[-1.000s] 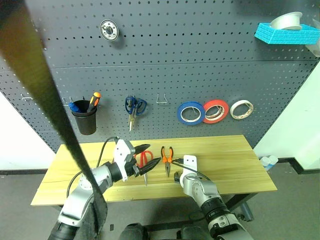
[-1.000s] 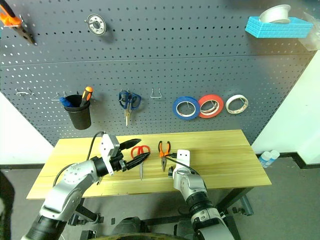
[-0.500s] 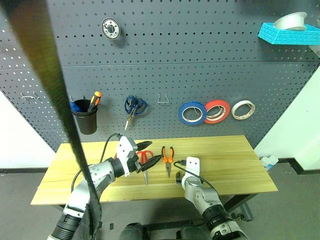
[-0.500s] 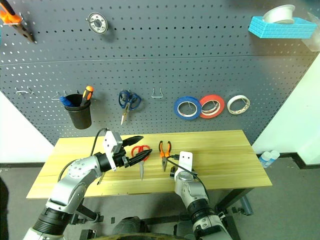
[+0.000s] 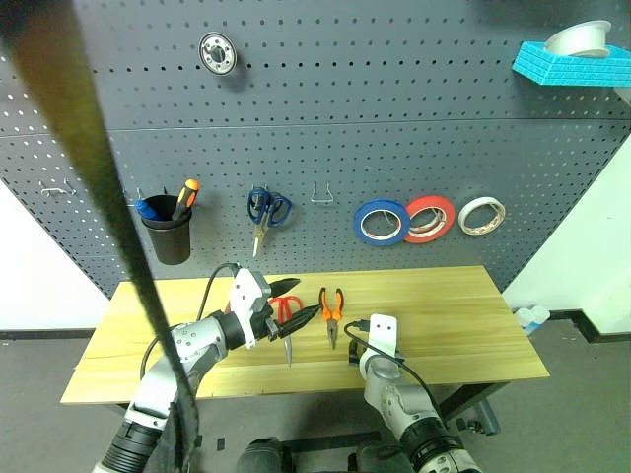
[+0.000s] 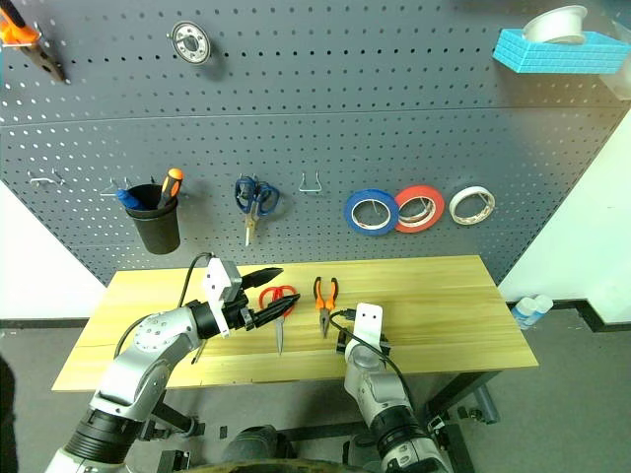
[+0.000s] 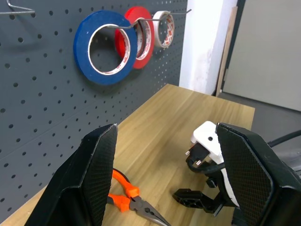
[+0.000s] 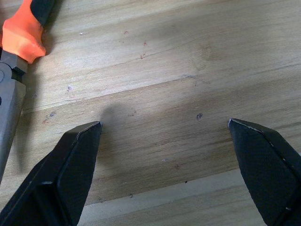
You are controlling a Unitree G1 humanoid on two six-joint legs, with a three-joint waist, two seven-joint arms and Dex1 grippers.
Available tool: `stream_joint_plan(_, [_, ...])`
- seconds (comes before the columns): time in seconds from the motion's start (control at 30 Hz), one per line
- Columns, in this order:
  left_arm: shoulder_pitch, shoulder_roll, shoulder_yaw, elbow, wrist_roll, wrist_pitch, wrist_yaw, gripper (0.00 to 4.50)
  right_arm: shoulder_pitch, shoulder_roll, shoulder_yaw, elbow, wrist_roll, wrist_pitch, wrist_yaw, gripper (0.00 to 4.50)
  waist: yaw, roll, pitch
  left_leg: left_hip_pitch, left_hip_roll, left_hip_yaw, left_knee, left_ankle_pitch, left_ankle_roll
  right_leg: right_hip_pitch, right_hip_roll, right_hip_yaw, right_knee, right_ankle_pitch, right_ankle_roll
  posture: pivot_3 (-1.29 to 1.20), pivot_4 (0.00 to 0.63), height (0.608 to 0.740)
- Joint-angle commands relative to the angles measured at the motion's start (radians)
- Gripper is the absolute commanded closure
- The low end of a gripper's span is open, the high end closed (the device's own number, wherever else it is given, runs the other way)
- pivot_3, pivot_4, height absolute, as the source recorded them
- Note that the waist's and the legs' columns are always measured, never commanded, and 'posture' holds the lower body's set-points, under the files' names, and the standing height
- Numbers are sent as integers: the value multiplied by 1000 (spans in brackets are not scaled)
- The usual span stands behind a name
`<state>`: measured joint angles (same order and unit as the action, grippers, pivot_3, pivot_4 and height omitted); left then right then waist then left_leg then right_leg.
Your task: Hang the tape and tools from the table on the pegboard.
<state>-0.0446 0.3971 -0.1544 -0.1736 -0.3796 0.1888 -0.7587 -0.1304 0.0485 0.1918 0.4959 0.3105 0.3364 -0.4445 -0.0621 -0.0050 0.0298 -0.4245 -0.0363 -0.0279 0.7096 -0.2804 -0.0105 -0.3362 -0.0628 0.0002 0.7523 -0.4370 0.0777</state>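
So the blue tape is hanging on the pegboard right beside the red-orange roll, while the orange-handled pliers and red-handled scissors lie on the bench below the pegboard. The left pincer hovers with its fingers partly open over the scissors holding nothing, and the right pincer is wide open, empty, pointing down at bare wood just beside the pliers. On the pegboard, the black cup holds an orange-and-black screwdriver and something blue, and the blue tray up top carries a white roll.
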Motion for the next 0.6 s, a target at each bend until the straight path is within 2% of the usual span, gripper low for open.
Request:
stream_joint_plan(0.03, [-417, -23, -7, 339, 71, -62, -97, 991, -294, -880, -226, -425, 29, 203, 695, 23, 9, -1, 1, 0, 0, 0, -1, 0, 0, 0, 0, 0, 0, 0, 0, -200, 0, 680])
stream_joint_plan(0.1, [-425, -13, 4, 351, 72, -62, -93, 991, -214, -990, -291, -397, 32, 108, 793, 23, 20, -2, 2, 0, 0, 0, -2, 0, 0, -1, 0, 0, 0, 0, 0, -200, 0, 680])
stream_joint_plan(0.17, [-425, -6, 11, 359, 75, -64, -92, 991, -180, -1046, -355, -364, 55, 63, 833, 23, 26, -4, 3, 0, 0, 0, -3, 0, 0, -1, 0, 0, -1, 0, 0, -212, 0, 680])
stream_joint_plan(0.33, [-406, -3, 18, 339, 77, -53, -81, 991, -99, -1080, -437, -467, 114, 20, 887, 23, 47, -4, 4, 0, 0, 0, -3, 0, 0, -1, 0, 0, -1, 0, 0, -207, 0, 680])
stream_joint_plan(0.5, [-403, 1, 28, 324, 82, -50, -67, 991, 52, -1155, -607, -412, 169, -79, 1026, 23, 51, -5, 4, 1, 0, 0, -7, 0, 0, -1, 0, 0, -3, 0, 0, -189, 0, 680])
stream_joint_plan(0.6, [-392, 9, 36, 317, 82, -48, -64, 991, 78, -1169, -670, -426, 214, -95, 1081, 23, 51, -5, 4, 0, 0, 0, -8, 0, 0, -1, 0, 0, -4, 0, 0, -196, 0, 680])
